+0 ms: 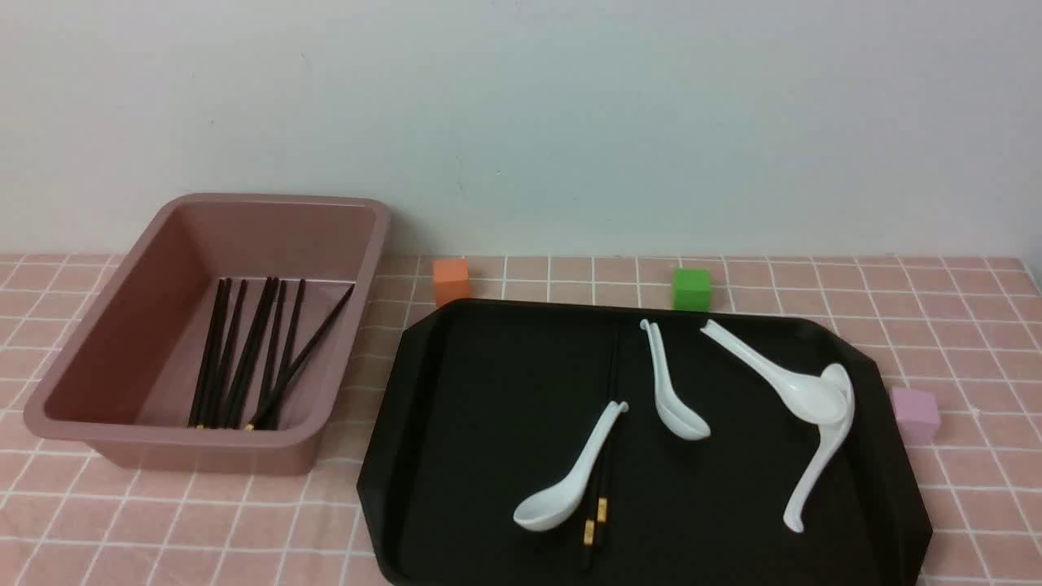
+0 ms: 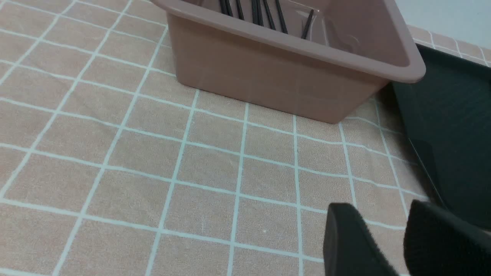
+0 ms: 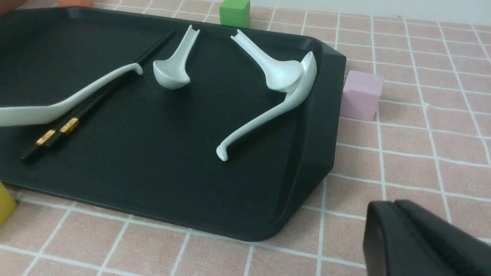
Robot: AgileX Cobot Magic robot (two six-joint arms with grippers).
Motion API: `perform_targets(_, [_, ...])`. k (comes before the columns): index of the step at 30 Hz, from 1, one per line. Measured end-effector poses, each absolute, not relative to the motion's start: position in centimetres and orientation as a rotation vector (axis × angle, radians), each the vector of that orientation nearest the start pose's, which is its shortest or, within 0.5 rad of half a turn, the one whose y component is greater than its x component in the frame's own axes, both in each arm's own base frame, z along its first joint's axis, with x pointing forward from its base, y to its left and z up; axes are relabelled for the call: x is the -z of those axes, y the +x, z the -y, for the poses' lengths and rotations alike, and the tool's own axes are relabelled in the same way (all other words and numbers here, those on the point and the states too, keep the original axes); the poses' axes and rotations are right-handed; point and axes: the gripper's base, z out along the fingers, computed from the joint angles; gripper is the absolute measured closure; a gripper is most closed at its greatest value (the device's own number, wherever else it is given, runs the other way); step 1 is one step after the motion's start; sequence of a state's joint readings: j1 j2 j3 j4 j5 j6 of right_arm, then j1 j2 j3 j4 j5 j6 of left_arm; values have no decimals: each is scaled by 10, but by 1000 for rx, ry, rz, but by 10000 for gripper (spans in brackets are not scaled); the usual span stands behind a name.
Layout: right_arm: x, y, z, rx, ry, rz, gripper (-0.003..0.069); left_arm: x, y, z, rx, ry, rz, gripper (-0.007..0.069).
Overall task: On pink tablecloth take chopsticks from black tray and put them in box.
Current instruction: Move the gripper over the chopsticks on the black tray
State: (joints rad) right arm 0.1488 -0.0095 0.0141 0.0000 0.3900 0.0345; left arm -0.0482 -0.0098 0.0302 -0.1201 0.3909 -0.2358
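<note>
The left gripper (image 2: 381, 209) hangs low, angled downward, its two black fingers (image 2: 353, 241) standing apart with a clear gap between them. The right gripper (image 3: 395, 209) is also low, its fingers (image 3: 422, 237) pressed together, holding nothing.

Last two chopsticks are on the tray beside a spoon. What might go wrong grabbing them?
1. The thin black gold-banded chopsticks lie against the white ceramic spoon beside them; a grasp may drag it along.
2. They lie side by side, so one might be left behind.
3. Black sticks on the glossy black plastic tray are hard to see.
</note>
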Motion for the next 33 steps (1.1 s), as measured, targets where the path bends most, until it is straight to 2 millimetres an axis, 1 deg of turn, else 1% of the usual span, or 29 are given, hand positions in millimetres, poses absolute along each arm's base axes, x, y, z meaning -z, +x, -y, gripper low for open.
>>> perform_targets(33, [-174,52,-8,-142,-94,-1873,582,-169,52,7,312,-252,-1887,386])
